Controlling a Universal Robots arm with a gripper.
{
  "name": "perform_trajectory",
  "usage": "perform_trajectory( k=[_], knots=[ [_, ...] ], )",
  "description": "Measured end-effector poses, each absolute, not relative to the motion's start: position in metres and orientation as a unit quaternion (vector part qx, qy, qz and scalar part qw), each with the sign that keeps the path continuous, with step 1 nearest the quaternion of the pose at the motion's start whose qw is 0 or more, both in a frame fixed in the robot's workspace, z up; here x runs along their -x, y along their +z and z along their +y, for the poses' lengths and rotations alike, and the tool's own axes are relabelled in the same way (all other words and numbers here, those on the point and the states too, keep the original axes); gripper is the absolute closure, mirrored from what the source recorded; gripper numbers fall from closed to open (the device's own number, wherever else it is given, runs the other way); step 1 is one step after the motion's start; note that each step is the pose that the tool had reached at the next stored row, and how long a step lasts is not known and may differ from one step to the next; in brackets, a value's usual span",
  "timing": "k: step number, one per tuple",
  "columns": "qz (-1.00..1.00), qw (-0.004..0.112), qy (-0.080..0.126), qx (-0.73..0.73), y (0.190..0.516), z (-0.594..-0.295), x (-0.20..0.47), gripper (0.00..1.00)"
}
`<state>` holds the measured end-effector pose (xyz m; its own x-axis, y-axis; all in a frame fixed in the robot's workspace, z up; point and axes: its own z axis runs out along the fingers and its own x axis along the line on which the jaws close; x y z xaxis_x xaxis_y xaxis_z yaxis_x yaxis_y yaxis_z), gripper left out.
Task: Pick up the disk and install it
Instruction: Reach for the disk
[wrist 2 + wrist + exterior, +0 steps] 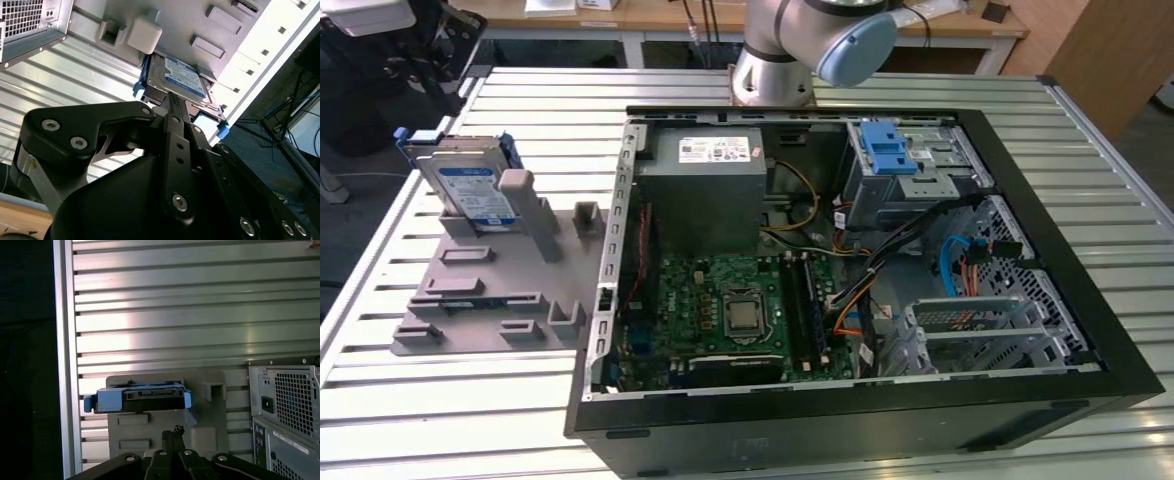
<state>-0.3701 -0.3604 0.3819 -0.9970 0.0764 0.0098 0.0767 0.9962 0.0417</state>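
1. Narrow-drawn gripper [173,432], holding nothing, apart from the disk [144,396] in both wrist views.
2. Propped on edge, tilted, in a grey holder [480,290] on the tabletop [454,400], at the exterior view's left.
3. Open computer case [854,420] just beside the holder, toward the exterior view's right.

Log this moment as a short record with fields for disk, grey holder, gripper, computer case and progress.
disk: upright on its edge in the grey holder, blue bracket around it
grey holder: on the slatted table, to the exterior view's left of the computer case
gripper: shut, holding nothing, apart from the disk, which lies ahead of it in both wrist views
computer case: side open, motherboard exposed
progress: disk not yet picked up, not installed
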Motion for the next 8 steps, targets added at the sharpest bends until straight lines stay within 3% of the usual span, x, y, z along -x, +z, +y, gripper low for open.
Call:
perform_trajectory(
  k=[8],
  knots=[
    [-0.999, 0.006, -0.021, 0.038, 0.380, -0.353, 0.388, 0.89]
  ],
)
